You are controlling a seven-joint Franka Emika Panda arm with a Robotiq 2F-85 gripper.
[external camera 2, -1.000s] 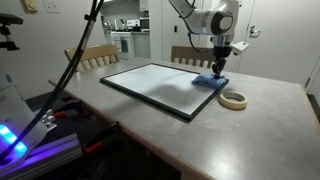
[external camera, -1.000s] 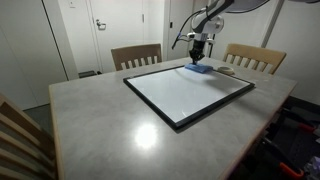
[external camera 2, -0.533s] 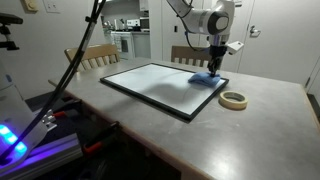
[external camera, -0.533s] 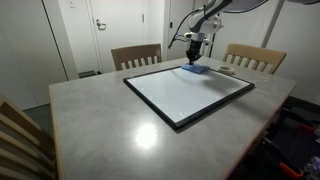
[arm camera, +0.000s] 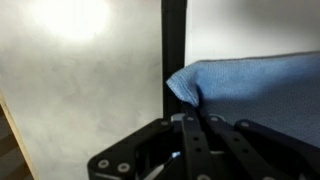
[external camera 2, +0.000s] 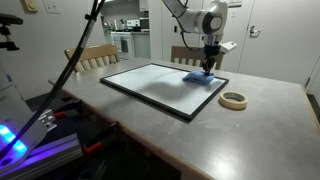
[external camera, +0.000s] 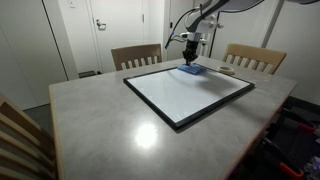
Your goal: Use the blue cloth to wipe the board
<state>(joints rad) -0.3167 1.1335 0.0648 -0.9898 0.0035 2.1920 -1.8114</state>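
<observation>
**Wiping scene.** A grey rectangular counter [external camera: 100, 125] is shown carrying a large, black-framed, glossy white rectangular board [external camera: 185, 92], laid flat towards the counter's chair-side edge. The tool [external camera: 191, 63] is seen lowered onto a small, rumpled light-blue fabric cloth [external camera: 193, 70]. In the wrist view its fingers [arm camera: 190, 135] are pressed together, pinching the cloth at its edge. The cloth is rested on the board's corner nearest that edge. A cream tape roll [external camera 2: 233, 100] is laid on the counter just beside the board.

No text, label, brand or number can be read in any view; a small white sheet [external camera: 72, 3] on the wall in an exterior view is too small and blurred to make out.
</observation>
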